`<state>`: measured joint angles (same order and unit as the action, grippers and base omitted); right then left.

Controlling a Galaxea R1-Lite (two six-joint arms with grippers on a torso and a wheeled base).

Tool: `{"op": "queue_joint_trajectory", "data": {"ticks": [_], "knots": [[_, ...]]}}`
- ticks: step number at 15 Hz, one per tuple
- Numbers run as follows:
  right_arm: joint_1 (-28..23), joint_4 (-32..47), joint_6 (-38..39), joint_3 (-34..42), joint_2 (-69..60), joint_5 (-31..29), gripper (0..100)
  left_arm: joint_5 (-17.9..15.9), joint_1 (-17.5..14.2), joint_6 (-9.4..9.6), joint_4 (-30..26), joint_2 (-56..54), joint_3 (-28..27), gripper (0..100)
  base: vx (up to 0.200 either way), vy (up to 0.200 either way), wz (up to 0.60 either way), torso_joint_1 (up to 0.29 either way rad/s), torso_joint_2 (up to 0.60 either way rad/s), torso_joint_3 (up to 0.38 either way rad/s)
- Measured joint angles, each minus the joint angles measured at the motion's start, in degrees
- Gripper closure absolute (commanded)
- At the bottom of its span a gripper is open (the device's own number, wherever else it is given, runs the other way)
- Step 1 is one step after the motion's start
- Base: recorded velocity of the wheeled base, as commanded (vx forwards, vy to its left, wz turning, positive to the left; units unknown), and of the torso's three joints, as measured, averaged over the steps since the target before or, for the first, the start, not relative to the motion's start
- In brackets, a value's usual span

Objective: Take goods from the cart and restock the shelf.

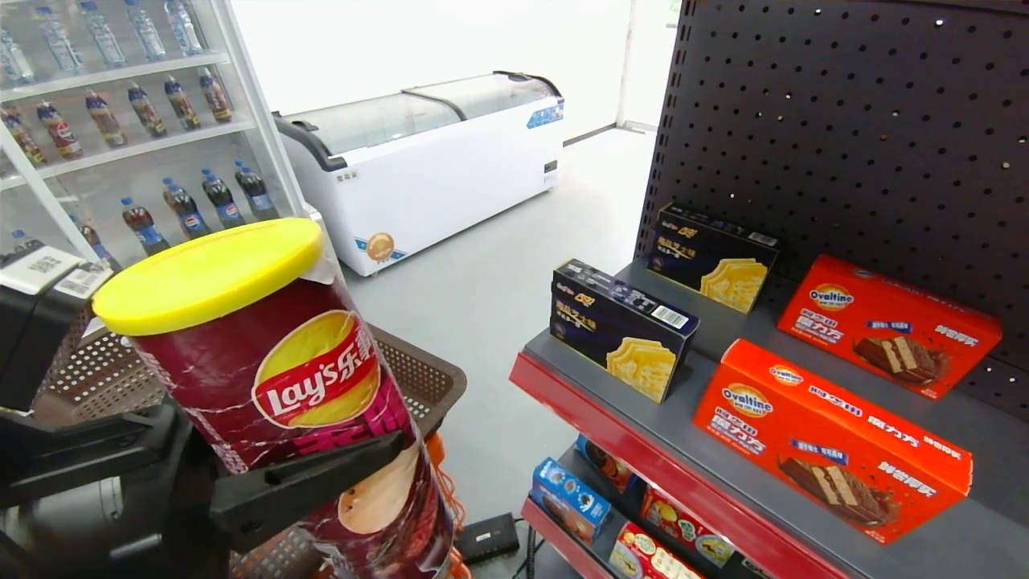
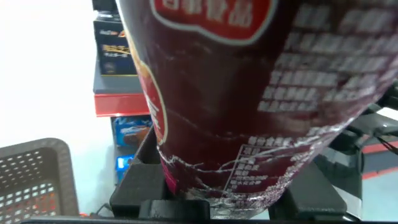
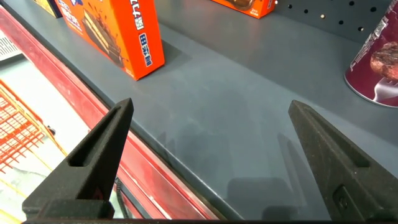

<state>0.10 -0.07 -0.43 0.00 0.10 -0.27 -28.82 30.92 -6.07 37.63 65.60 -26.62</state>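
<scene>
My left gripper [image 1: 241, 474] is shut on a dark red chip can [image 1: 297, 386] with a yellow lid, holding it upright and slightly tilted above the brown cart basket [image 1: 418, 378]. From the left wrist, the can [image 2: 249, 93] sits between the black fingers [image 2: 143, 186]. To the right stands the grey shelf [image 1: 727, 326], carrying dark blue boxes [image 1: 619, 330] and orange boxes [image 1: 828, 434]. My right gripper [image 3: 211, 162] hangs open just above a bare patch of the shelf [image 3: 236, 106], between an orange box [image 3: 118, 31] and another dark red can [image 3: 379, 62].
A white chest freezer [image 1: 434, 161] and a glass-door drinks fridge [image 1: 120, 121] stand across the grey floor. Lower shelf tiers hold small packets [image 1: 571, 498]. A black pegboard [image 1: 844, 121] backs the shelf. The shelf's front edge is red [image 1: 611, 434].
</scene>
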Motion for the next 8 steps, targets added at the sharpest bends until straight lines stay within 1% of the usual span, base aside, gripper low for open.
{"op": "queue_joint_trajectory", "data": {"ticks": [3,7,8], "knots": [[0.0,0.0,0.0,0.0,0.0,0.0,0,0.0,2.9,0.05,0.0,0.0,0.0,100,0.000,0.000,0.00,0.000,0.00,0.000],[-0.1,0.0,0.0,0.0,0.0,0.0,0,-0.1,3.8,0.02,0.0,0.1,0.1,100,0.000,0.000,0.00,0.000,0.00,0.000],[0.0,0.0,0.0,0.0,0.0,0.0,0,-0.1,3.9,0.05,0.0,0.1,0.1,100,0.000,0.000,-0.60,0.002,0.01,0.012]]}}
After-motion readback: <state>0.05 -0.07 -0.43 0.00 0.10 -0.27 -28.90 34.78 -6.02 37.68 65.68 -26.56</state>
